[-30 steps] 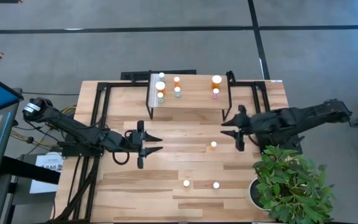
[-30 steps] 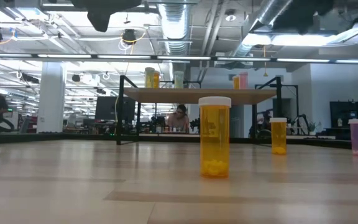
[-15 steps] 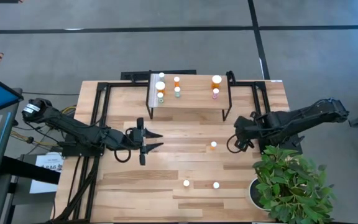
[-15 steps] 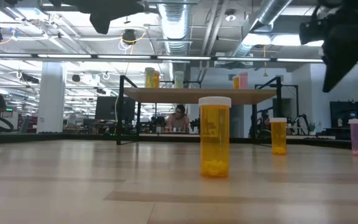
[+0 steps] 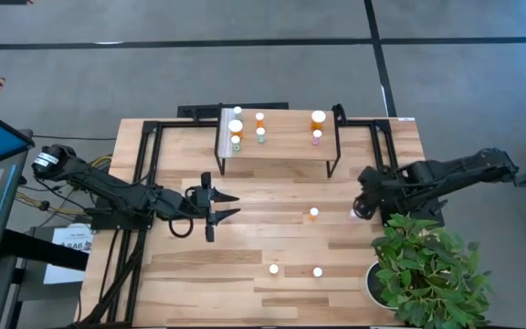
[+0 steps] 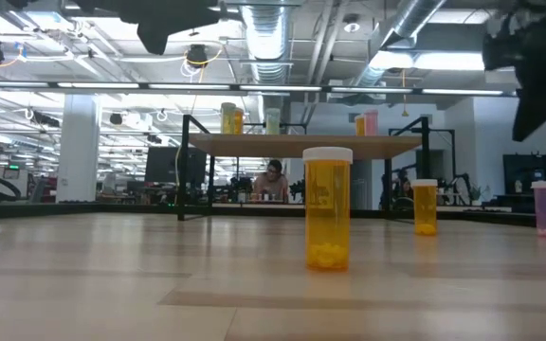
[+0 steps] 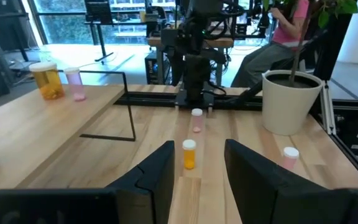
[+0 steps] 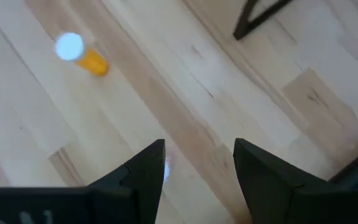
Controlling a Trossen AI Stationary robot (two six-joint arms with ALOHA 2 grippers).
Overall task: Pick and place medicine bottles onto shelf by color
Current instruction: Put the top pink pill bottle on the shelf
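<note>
The shelf (image 5: 277, 139) stands at the table's far middle with several orange, green and pink bottles on it. Loose bottles stand on the table. One is an orange one (image 5: 313, 213), also in the left wrist view (image 7: 189, 153). Two more (image 5: 273, 270) (image 5: 317, 271) are nearer the front. A small pink one (image 7: 196, 119) stands under my right gripper. My right gripper (image 5: 358, 211) is open and points down just above that pink bottle, whose white cap shows between its fingers (image 8: 165, 168). My left gripper (image 5: 231, 206) is open and empty at the table's left middle, pointing right.
A potted plant (image 5: 423, 265) in a white pot (image 7: 289, 99) stands at the table's near right corner, close to my right arm. The shelf's black legs (image 5: 334, 166) stand just beyond my right gripper. People show in the room behind the table.
My right gripper has drawn back a little toward the table's right edge and its near edge. It has tipped from pointing level toward the left to pointing down over the pink bottle. Its fingers stay open.
</note>
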